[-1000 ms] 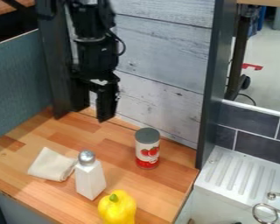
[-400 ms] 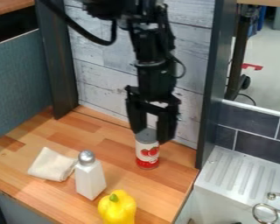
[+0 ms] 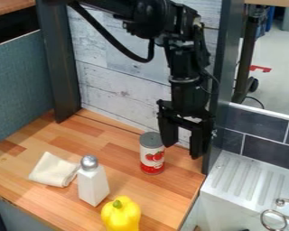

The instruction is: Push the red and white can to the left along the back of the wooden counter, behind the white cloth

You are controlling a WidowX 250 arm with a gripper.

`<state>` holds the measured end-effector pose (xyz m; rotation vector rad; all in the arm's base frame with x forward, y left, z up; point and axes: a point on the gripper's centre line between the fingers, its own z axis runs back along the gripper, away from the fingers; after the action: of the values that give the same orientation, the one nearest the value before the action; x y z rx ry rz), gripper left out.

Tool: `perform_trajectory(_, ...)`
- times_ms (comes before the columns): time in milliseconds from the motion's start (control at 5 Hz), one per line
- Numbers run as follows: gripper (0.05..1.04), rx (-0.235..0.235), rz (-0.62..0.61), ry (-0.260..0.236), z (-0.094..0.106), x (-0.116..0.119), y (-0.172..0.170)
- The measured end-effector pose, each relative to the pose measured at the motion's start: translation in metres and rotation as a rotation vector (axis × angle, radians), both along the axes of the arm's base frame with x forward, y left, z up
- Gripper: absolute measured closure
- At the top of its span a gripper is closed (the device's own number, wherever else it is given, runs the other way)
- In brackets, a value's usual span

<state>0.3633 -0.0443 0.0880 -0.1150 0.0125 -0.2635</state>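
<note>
The black tool (image 3: 182, 151), its two fingers spread with nothing between them, hangs just beside the red-and-white can (image 3: 151, 154); contact cannot be told. The can stands upright on the wooden tabletop (image 3: 119, 153), near the plank wall (image 3: 114, 97). A folded cloth (image 3: 52, 170), a white shaker (image 3: 92, 185) and a yellow pepper (image 3: 121, 215) lie nearer the camera, the shaker upright between the other two.

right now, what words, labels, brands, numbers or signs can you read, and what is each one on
No text can be read for certain.
Red and white can: printed, but the lettering is too small to read.
White shaker, folded cloth and yellow pepper: no words to be seen.
</note>
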Motion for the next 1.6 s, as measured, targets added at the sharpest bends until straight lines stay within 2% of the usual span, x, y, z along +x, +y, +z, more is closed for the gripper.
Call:
perform_trajectory(400,0.081,0.021,0.037,0.045,-0.021,0.005,0.002)
perform_trajectory(800,0.081,0.012,0.024,-0.046,-0.027,0.017,0.002)
perform_trajectory(1000,0.081,0.013,0.047,-0.059,-0.027,0.020,0.012)
perform_trajectory(1200,0.081,0.024,0.087,-0.031,-0.040,0.020,0.034)
perform_trajectory(1600,0.081,0.034,0.166,-0.024,-0.052,0.026,0.078)
